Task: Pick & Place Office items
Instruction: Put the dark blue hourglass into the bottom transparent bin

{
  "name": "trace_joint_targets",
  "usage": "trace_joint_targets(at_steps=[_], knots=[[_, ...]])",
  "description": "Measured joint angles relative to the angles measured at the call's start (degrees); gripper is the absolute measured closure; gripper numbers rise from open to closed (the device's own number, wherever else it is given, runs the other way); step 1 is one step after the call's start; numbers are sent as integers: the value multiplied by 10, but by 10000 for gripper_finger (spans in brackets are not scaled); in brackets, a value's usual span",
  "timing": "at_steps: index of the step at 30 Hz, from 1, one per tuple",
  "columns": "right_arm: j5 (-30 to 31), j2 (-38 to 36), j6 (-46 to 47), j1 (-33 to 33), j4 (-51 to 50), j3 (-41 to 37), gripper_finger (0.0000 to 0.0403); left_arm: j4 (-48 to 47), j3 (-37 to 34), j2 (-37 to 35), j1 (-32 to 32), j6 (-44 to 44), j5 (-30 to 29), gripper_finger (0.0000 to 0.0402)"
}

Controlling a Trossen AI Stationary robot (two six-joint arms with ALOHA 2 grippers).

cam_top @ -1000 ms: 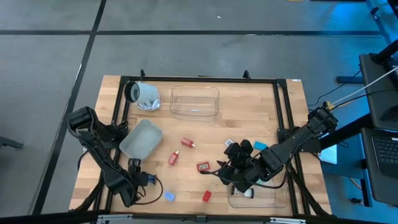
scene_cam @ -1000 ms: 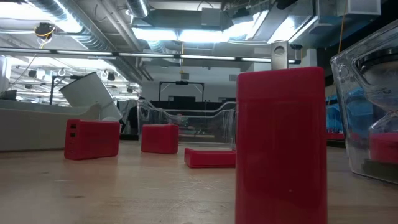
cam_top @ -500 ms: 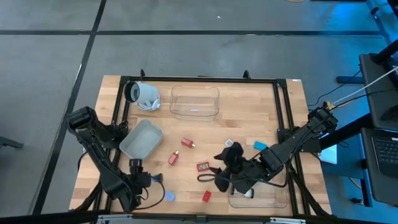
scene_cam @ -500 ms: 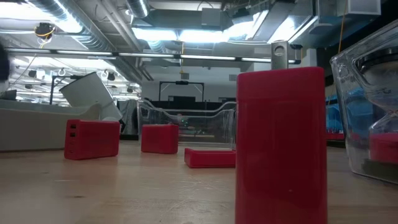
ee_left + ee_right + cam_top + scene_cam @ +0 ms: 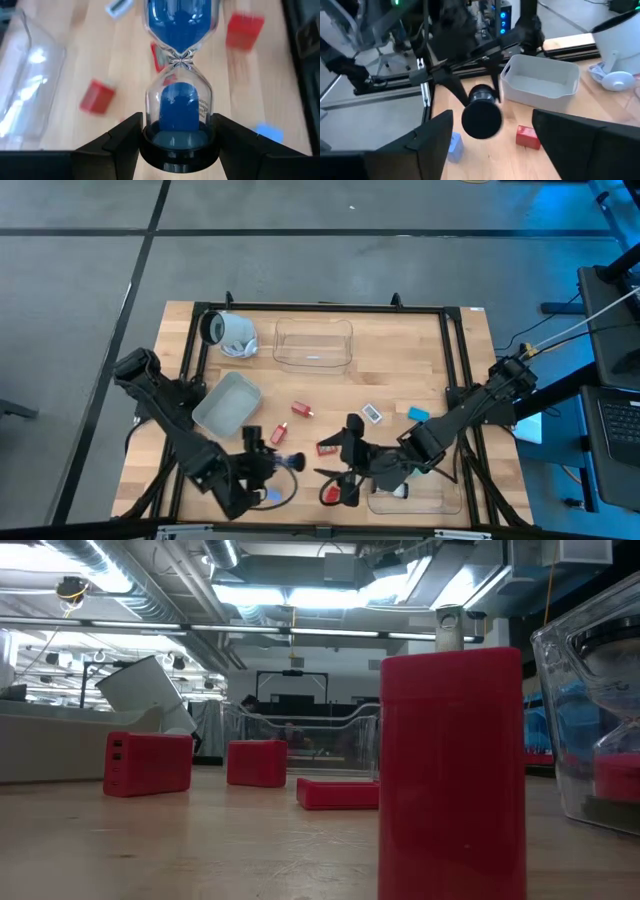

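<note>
My left gripper (image 5: 275,463) is near the table's near edge, shut on a blue-sand hourglass (image 5: 179,75) with black end caps. Its far black cap (image 5: 481,118) faces my right gripper (image 5: 338,455), which is open and close by on the right; its fingers stand wide apart in the right wrist view. A red block (image 5: 330,495) and a flat red piece (image 5: 327,448) lie on the wood beside the right gripper. More red blocks (image 5: 279,434) (image 5: 301,410), a blue piece (image 5: 272,496), a white-blue piece (image 5: 372,414) and a teal piece (image 5: 418,414) rest flat on the table. My left gripper pinches the hourglass by its near black end cap (image 5: 180,150), one finger on each side. The glass sticks straight out ahead along the fingers, about level, toward the table's right. It is lifted clear of the table.
A grey-white tray (image 5: 227,402) sits beside the left arm and a clear tray (image 5: 313,344) at the far side. Another clear tray (image 5: 415,498) holding small items lies under the right arm. The white cylinder (image 5: 230,332) lies far left. Black frame rails border the table.
My left gripper has travelled along the near edge toward the table's right, carrying the hourglass. My right gripper has moved toward the left and near edge, toward the left gripper, uncovering the white-blue piece it partly covered.
</note>
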Motion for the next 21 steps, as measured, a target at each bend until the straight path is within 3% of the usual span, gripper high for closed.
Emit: trace_joint_targets(at_steps=[8,21], knots=[[-6,26,-54,0,13,0,78,85,6,0,49,94,41,184],[-39,26,-58,-15,17,0,74,152,6,0,81,176,42,183]])
